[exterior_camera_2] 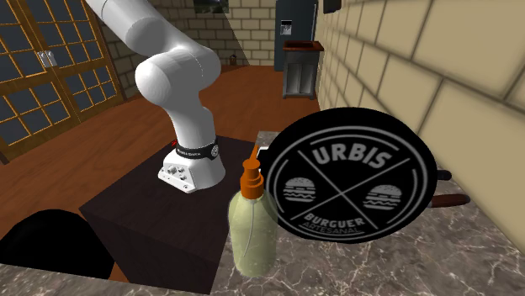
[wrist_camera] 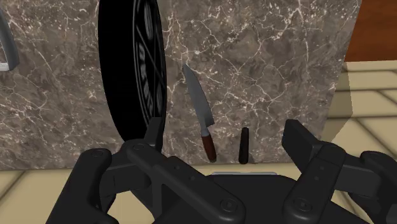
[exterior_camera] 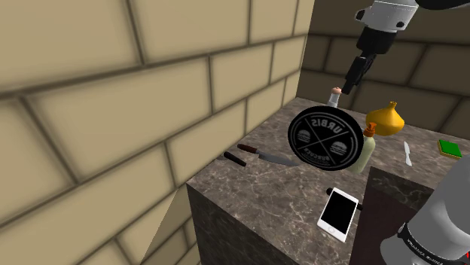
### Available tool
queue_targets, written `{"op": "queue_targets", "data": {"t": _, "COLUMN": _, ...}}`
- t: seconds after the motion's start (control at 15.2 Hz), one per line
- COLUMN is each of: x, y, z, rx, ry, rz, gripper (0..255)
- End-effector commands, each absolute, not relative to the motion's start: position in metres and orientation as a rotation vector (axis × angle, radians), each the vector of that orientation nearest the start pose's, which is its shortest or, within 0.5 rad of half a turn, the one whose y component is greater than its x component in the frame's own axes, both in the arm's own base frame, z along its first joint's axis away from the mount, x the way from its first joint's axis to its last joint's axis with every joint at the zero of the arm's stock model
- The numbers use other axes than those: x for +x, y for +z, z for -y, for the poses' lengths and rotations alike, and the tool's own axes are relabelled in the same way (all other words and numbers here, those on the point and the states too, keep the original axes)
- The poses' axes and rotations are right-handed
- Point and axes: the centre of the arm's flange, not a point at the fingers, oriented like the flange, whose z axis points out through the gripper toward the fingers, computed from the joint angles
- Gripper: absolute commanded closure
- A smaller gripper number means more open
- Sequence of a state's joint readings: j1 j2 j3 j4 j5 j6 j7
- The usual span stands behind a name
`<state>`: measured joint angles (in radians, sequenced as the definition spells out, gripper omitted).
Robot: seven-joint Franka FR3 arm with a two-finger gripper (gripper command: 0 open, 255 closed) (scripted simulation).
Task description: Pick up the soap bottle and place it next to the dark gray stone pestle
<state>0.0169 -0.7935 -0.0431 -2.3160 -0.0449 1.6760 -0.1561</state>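
Observation:
The soap bottle [exterior_camera: 366, 150], pale green with an orange pump, stands upright on the marble counter just right of a big black round "URBIS" sign [exterior_camera: 324, 137] set on edge. In the second exterior view the soap bottle [exterior_camera_2: 252, 229] is close in front, beside the sign [exterior_camera_2: 353, 177]. The dark pestle [exterior_camera: 235, 158] lies on the far side of the sign, near the counter's left edge, next to a knife [exterior_camera: 265, 155]. My gripper [exterior_camera: 349, 84] hangs high over the counter's back, open and holding nothing. Past the gripper [wrist_camera: 229, 145] I see the pestle [wrist_camera: 243, 146], knife [wrist_camera: 200, 114] and sign [wrist_camera: 130, 70].
A yellow onion-shaped thing [exterior_camera: 386, 118] sits behind the bottle. A phone [exterior_camera: 339, 213] lies near the front edge, with a small white utensil [exterior_camera: 407, 153] and a green block [exterior_camera: 450, 147] to the right. A brick wall [exterior_camera: 113, 113] borders the counter's left.

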Motion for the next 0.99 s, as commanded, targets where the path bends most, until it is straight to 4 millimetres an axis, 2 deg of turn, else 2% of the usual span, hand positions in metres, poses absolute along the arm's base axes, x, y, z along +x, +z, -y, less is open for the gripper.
{"op": "queue_targets", "data": {"t": 0.0, "x": 0.315, "y": 0.622, "z": 0.017, "rx": -3.152, "ry": -0.239, "rz": 0.224, "gripper": 0}}
{"op": "queue_targets", "data": {"t": 0.92, "x": 0.286, "y": 0.512, "z": 0.152, "rx": -3.189, "ry": -0.078, "rz": 0.24, "gripper": 0}}
